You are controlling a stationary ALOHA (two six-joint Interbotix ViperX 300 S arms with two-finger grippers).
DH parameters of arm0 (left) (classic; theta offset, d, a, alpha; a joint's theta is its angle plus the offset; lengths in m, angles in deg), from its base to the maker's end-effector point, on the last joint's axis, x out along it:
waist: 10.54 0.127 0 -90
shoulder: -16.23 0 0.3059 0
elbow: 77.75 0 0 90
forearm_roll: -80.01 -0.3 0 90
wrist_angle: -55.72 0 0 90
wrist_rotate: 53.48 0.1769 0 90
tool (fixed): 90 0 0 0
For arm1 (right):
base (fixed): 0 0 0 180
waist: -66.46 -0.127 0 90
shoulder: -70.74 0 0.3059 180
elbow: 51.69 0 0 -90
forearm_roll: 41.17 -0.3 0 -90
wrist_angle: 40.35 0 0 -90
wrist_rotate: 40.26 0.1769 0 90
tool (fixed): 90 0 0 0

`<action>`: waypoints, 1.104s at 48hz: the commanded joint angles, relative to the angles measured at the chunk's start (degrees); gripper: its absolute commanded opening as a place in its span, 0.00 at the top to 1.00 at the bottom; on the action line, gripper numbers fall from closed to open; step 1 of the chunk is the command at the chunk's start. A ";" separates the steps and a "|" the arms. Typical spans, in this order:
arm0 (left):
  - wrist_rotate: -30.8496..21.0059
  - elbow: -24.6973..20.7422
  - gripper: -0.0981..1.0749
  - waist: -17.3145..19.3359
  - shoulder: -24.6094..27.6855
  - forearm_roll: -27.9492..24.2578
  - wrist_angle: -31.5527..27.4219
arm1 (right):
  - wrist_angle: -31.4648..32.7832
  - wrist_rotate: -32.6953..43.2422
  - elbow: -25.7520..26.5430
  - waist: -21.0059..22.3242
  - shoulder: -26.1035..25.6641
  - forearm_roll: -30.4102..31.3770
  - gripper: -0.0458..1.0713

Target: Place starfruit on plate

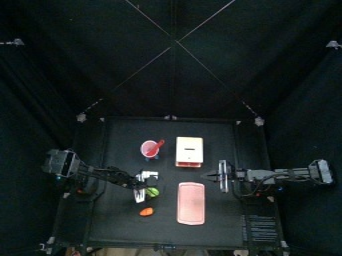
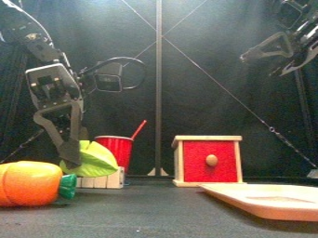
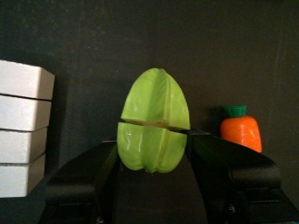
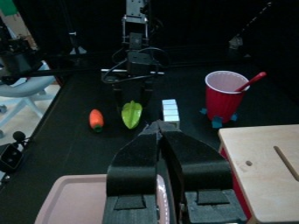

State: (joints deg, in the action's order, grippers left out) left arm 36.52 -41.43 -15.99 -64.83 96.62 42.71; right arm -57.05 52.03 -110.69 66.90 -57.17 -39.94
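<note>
Starfruit (image 3: 153,122) is held just above the black table (image 1: 120,150), well left of the pink plate (image 1: 189,203), its long axis running straight out from the left gripper (image 3: 153,162) with the pointed tip away. The jaws stand parted on either side of its near end, gripping it. The right gripper (image 4: 170,144), pressed closed, hangs over the plate's edge

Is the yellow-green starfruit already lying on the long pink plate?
No, the yellow-green starfruit is held in the left gripper just above the black table beside the small orange carrot, away from the salmon-pink oblong plate.
</note>
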 commanded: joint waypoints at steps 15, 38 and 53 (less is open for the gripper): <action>0.09 -8.00 0.40 -0.18 -0.35 0.62 0.18 | 1.67 0.00 0.35 -2.46 -0.53 0.09 0.94; 0.26 -25.58 0.40 -0.26 14.06 0.09 0.79 | 6.94 0.09 -0.79 -2.37 -1.23 1.23 0.94; 0.18 -32.34 0.41 -0.18 19.51 -0.97 0.53 | 7.47 0.09 -1.41 -2.29 -3.08 1.32 0.94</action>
State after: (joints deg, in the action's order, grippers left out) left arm 36.69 -71.23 -16.34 -44.96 95.83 42.89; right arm -49.49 52.03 -112.62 64.61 -60.07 -38.62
